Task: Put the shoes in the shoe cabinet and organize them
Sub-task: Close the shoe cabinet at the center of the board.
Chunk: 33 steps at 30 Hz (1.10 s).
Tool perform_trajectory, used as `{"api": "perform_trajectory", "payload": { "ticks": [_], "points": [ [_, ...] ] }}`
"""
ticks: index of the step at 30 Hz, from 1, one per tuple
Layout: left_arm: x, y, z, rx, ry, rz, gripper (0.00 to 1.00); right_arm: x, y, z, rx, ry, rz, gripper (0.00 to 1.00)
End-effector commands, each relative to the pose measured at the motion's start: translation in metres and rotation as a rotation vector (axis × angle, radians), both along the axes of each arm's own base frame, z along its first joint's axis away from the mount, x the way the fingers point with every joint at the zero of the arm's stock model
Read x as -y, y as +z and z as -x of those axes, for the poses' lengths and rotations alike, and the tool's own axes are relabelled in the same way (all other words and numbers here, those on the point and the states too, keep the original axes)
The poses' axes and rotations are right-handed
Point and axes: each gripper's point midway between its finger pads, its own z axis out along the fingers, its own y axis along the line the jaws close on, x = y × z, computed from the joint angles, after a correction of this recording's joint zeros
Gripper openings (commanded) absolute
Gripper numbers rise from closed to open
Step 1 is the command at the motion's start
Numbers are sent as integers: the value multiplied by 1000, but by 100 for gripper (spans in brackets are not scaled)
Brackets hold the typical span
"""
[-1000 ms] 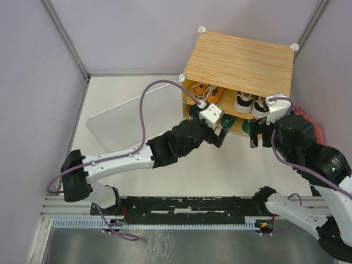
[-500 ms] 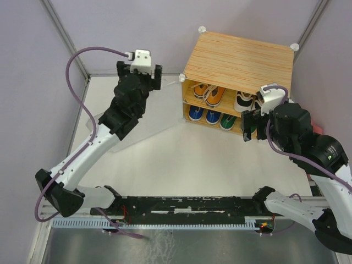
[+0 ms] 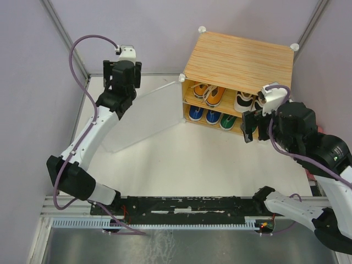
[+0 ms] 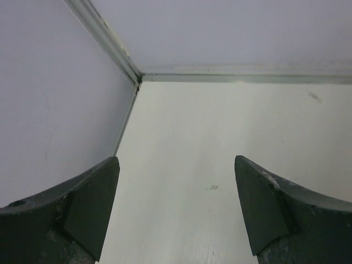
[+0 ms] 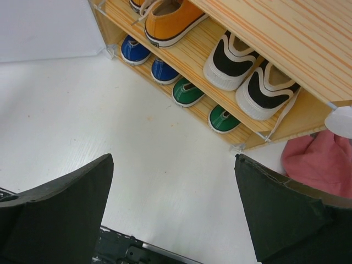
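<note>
Canvas sneakers (image 5: 228,58), 4 pairs, fill the striped wooden shoe cabinet (image 3: 236,63), upper right. Left gripper (image 4: 176,162) has swung from there to the upper-left pale door panel (image 3: 143,115), spread wide, empty; right gripper (image 5: 173,159), also open and empty, has barely moved. Closing likely follows.

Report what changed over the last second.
The left gripper swung away from the shoe cabinet and its open front, out to the far left corner of the table, open and empty. The right gripper barely shifted, staying open before the cabinet's right end. The shoes kept their places inside; nothing was visibly grasped or released.
</note>
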Motion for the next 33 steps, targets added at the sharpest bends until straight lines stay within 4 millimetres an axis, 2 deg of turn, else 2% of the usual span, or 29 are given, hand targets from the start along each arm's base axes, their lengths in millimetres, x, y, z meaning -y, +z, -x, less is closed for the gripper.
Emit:
{"api": "perform_trajectory", "payload": {
  "ticks": [1, 5, 10, 16, 22, 28, 33],
  "points": [
    [13, -2, 24, -128, -97, 58, 90, -2, 26, 15, 24, 68, -37, 99],
    [18, -11, 43, -211, -165, 71, 90, 1, 36, 28, 38, 97, -66, 99],
    [45, -14, 66, -254, -346, 153, 89, 7, 41, 40, 40, 109, -74, 99],
    [73, -33, 94, -328, -533, 231, 87, 11, 50, 49, 64, 122, -97, 99],
    [127, -8, 132, -278, -859, 414, 85, 14, 54, 53, 71, 121, -101, 99],
    [148, -18, 147, -324, -985, 480, 84, 17, 57, 56, 81, 122, -103, 99],
    [169, -18, 156, -311, -1099, 568, 83, 21, 61, 56, 92, 108, -90, 99]
  ]
}}
